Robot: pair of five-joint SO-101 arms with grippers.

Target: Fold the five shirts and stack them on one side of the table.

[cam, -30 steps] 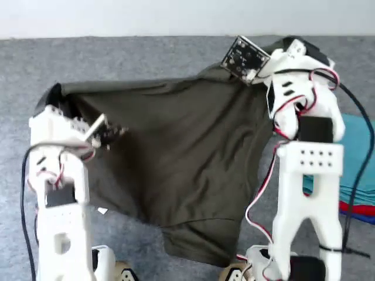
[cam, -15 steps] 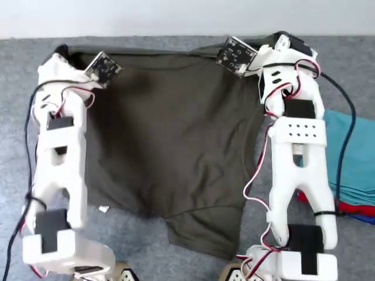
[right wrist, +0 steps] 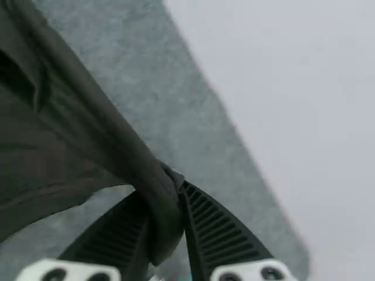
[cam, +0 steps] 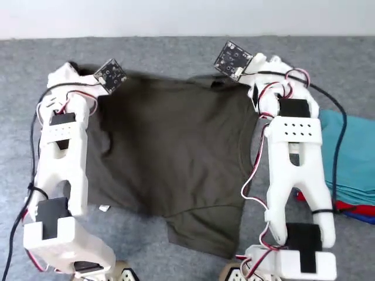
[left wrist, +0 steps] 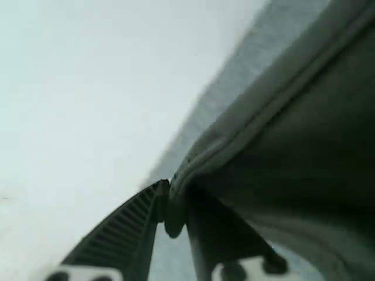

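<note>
The left gripper (left wrist: 174,202) and right gripper (right wrist: 164,202) each pinch the olive shirt (cam: 170,152) by its corners near the frame's top. Lowering both evenly, with the edge taut, should lay it flat.

Surface (cam: 176,52): covered in grey felt.
Shirt (cam: 176,152): olive, spread across the middle.
Stack (cam: 357,158): folded, teal on top, laid at the right edge.
Scrap (cam: 104,209): small, white, just beside the shirt's hem.
</note>
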